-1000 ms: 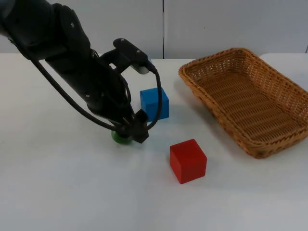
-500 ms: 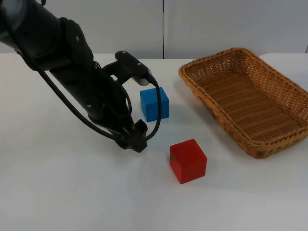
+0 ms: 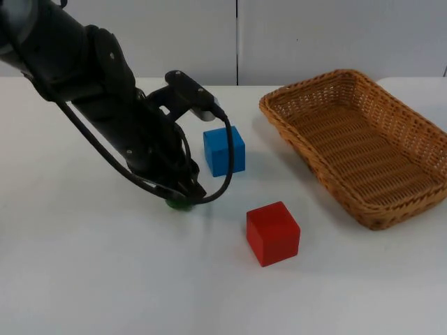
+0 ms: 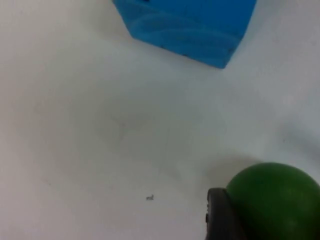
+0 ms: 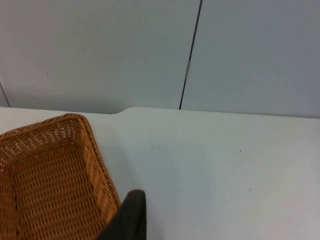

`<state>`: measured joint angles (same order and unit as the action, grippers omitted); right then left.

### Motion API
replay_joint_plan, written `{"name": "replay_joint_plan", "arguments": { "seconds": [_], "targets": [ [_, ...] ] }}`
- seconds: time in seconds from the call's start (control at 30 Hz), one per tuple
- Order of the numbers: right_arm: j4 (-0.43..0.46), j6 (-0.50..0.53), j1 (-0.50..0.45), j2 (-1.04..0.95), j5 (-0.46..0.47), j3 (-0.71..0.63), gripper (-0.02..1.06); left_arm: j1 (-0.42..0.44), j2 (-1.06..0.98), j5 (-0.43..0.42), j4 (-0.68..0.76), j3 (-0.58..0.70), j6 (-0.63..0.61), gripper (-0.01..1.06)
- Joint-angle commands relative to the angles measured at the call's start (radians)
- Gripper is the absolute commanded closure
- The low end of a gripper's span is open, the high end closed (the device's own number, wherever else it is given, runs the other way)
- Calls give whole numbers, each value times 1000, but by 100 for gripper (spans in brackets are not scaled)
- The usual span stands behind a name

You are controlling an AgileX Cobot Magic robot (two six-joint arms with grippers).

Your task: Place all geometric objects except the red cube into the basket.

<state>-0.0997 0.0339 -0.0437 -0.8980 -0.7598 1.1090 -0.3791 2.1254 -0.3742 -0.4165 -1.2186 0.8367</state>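
Observation:
My left gripper [image 3: 183,197] is down on the table, shut on a green ball [image 3: 178,204] that peeks out beneath it. In the left wrist view the green ball [image 4: 272,200] presses against a black fingertip [image 4: 220,220]. A blue cube [image 3: 224,150] stands just right of the gripper, close ahead as the blue cube [image 4: 187,22] in the left wrist view. The red cube [image 3: 272,232] lies nearer the front. The wicker basket [image 3: 276,115] sits at the right with nothing in it. My right gripper [image 5: 129,220] waits beside the basket [image 5: 50,165].
The grey partition wall [image 3: 314,35] closes off the table's far edge. Bare white table [image 3: 105,279] spreads in front of and left of the left arm.
The left gripper dropped lower over the green ball and drew in around it. The cubes and basket have not moved.

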Motion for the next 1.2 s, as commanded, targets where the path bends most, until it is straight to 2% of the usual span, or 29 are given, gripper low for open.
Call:
{"name": "replay_joint_plan", "arguments": {
  "seconds": [0.0,0.17,0.27,0.37,0.43,0.47,0.5,0.57,0.77,0.9,0.93,1.07,1.17],
  "targets": [
    [-12,4,-2,6,16,7,2,-6,-27,-5,41,-3,-67,103],
    [-29,4,-2,6,16,7,2,-6,-104,-10,83,-3,-122,101],
    [-23,4,-2,6,16,7,2,-6,-228,-8,103,-3,-164,100],
    [-23,4,-2,6,18,7,2,-9,-305,37,83,-3,-164,100],
    [-23,4,-2,6,26,7,2,-17,-357,113,60,-3,-162,100],
    [-23,4,-2,6,26,7,2,-17,-357,113,60,-3,-162,100],
    [-23,4,-2,6,28,7,2,-30,-382,188,61,-3,-162,100],
    [-23,4,-2,6,30,7,2,-58,-391,264,61,-7,-162,100],
    [-23,4,-2,6,30,7,2,-136,-389,238,59,-44,-162,100],
    [-23,4,-2,6,30,7,2,-263,-338,229,14,-103,-162,103],
    [-23,4,-2,6,30,7,2,-263,-338,229,14,-103,-162,103],
    [-23,4,-2,6,32,7,2,-370,-216,299,2,-158,-162,103],
    [-20,4,-2,6,32,7,2,-404,-121,327,1,-218,-164,103]
  ]
}}
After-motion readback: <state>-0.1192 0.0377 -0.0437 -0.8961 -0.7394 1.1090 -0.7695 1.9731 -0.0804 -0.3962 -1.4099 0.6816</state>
